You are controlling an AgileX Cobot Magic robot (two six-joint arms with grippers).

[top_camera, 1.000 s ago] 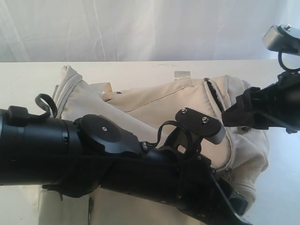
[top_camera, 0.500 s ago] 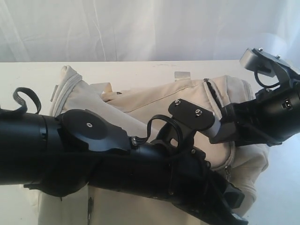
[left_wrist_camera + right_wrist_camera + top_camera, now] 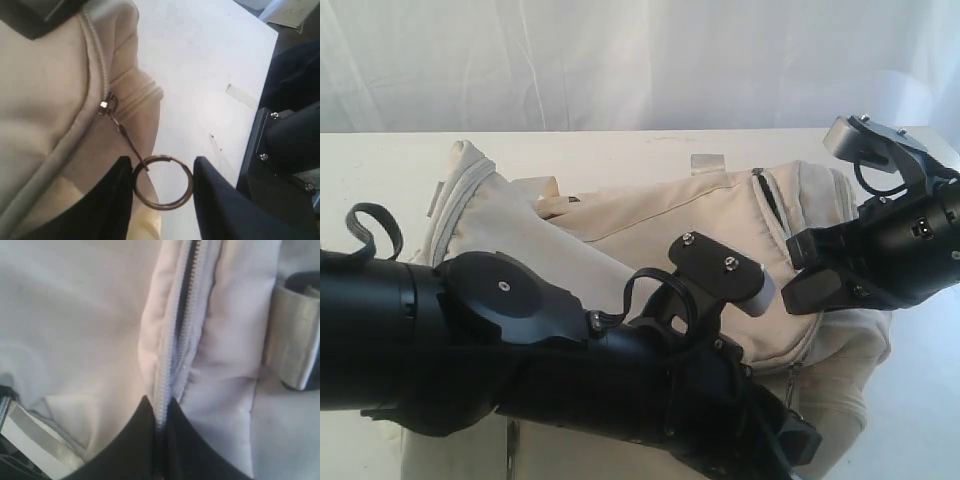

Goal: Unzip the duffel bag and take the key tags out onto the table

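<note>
the right gripper (image 3: pixel 159 432) has been brought in over the right end of the duffel bag (image 3: pixel 650 215), and its jaws, wide a second ago, are now pinched shut on the zip seam (image 3: pixel 175 340). the left gripper (image 3: pixel 162 200) is kept as it was, its fingers set against either side of the pull ring (image 3: pixel 162 207), which is tied by a thin cord to the slider (image 3: pixel 105 105); the ring appears to be held. the bag is laid close to the far edge of the table (image 3: pixel 380 170), and the zip is partly open near the right gripper. the key tags are not seen and are judged to be inside. with the fabric now anchored, the opening pull is judged ready to start.
</note>
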